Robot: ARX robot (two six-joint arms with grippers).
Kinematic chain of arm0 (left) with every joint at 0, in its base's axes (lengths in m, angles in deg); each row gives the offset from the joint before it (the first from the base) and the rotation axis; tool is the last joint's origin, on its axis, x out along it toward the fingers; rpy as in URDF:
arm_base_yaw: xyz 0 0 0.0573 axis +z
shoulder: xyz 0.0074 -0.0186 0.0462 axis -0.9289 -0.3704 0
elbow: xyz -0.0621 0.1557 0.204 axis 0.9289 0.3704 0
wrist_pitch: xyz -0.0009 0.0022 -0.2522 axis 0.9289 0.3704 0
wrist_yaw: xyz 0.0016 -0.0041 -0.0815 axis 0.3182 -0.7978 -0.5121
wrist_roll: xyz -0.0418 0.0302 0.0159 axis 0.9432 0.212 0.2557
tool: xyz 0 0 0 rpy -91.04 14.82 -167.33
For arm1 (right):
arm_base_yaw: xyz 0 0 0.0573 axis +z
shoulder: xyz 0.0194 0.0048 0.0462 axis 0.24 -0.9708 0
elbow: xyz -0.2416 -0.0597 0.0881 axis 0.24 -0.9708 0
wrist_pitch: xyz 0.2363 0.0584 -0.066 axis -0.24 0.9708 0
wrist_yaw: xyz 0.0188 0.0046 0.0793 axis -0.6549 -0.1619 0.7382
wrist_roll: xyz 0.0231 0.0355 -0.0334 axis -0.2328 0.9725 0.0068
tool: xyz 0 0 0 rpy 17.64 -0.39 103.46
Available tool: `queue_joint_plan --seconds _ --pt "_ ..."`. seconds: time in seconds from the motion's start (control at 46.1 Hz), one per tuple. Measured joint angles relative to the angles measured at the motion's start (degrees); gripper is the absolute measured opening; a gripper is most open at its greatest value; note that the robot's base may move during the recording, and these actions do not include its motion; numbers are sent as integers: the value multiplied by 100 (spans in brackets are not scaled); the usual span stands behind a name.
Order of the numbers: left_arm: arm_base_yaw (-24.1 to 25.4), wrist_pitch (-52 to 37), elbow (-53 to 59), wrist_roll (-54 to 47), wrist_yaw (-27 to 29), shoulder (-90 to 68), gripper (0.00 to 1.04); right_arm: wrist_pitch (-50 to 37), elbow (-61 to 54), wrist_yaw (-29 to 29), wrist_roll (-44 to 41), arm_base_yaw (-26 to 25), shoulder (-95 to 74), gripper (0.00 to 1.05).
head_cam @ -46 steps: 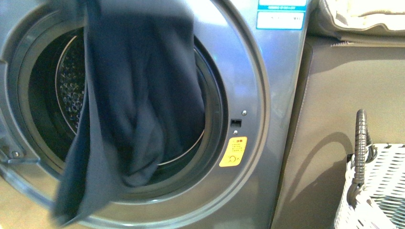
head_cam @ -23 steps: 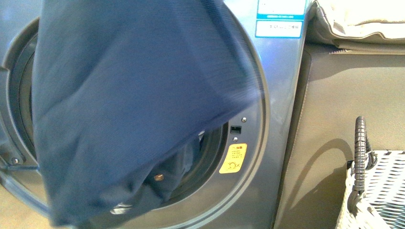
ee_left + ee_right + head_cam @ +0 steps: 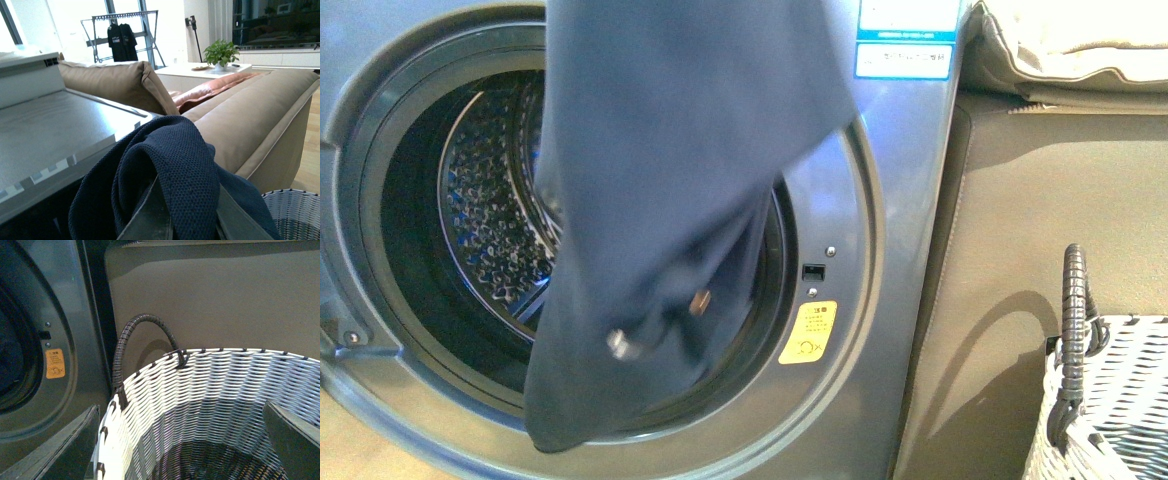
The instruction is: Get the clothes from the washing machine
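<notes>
Front view: dark navy soft-fabric garment (image 3: pixel 670 150) hangs from above the frame, in front of the round porthole of the grey metallic front-loader washing machine (image 3: pixel 910 200). Its lower end, w/ two round metal snap buttons (image 3: pixel 698 300), dangles across the opening. Perforated steel drum (image 3: pixel 485 210) shows beside it. Woven white-grey basket (image 3: pixel 1120 400) sits low on the right.

Left wrist view: left gripper (image 3: pixel 192 200) is clamped on the garment (image 3: pixel 175 160), knit fabric bunched over both fingers.

Right wrist view: right gripper (image 3: pixel 180 440) is spread wide & empty, over the basket (image 3: pixel 225 385). Basket's dark handle (image 3: pixel 145 322) is just beside the machine (image 3: pixel 65 300).
</notes>
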Motion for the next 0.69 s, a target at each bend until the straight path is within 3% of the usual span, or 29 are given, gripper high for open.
queue_joint_plan --seconds 0.282,0.694 --pt "-249 317 -640 -151 66 0 7 0 0 0 0 0 0 97" --pt "-254 323 -684 -153 70 -17 7 0 0 0 0 0 0 97"
